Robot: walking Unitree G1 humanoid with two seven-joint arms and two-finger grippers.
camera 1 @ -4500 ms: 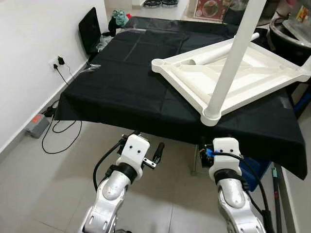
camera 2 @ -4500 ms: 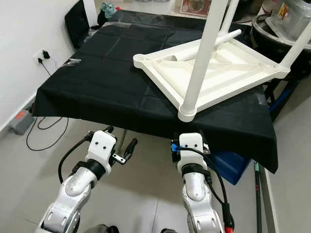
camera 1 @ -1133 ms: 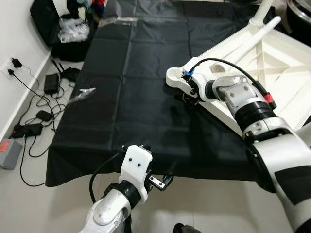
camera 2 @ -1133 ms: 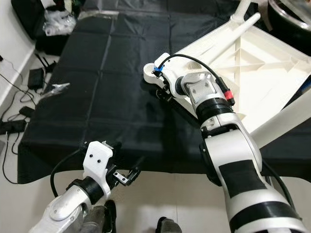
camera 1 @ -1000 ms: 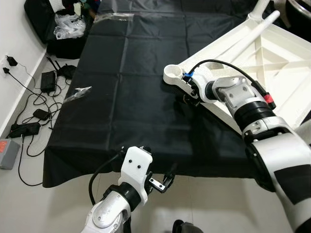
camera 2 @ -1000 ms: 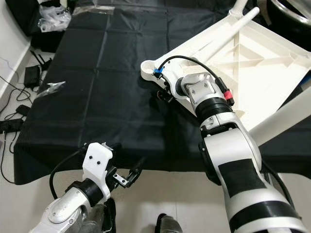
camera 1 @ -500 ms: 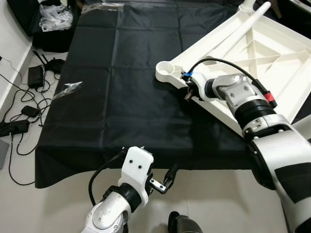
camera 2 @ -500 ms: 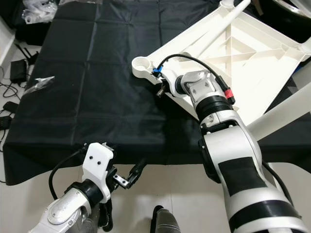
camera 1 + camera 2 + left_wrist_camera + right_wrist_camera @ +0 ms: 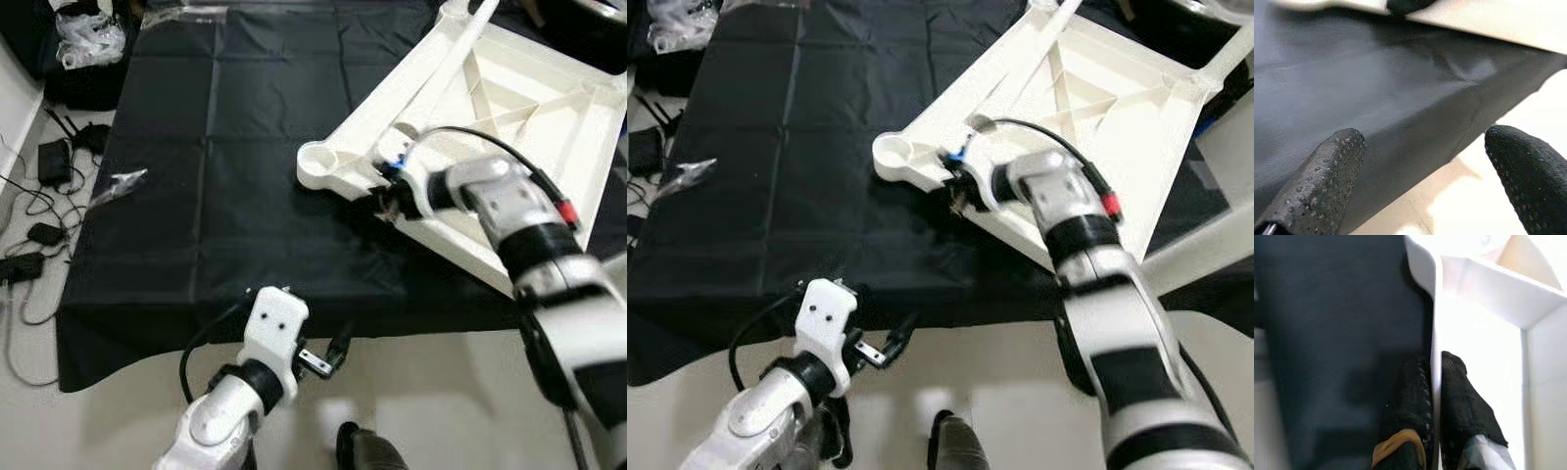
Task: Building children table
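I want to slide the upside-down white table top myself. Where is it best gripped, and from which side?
Grip the thin side rim of the table top near the round leg socket, coming from the cloth side, as the right end effector does: one finger each side of the upright wall.

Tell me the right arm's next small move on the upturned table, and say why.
Probably draw the white table top a little further along the black cloth toward the robot. The right gripper is shut on the table's rim, one finger either side, near the empty corner socket. The left gripper hangs open below the cloth's edge, so a leg could go in there.
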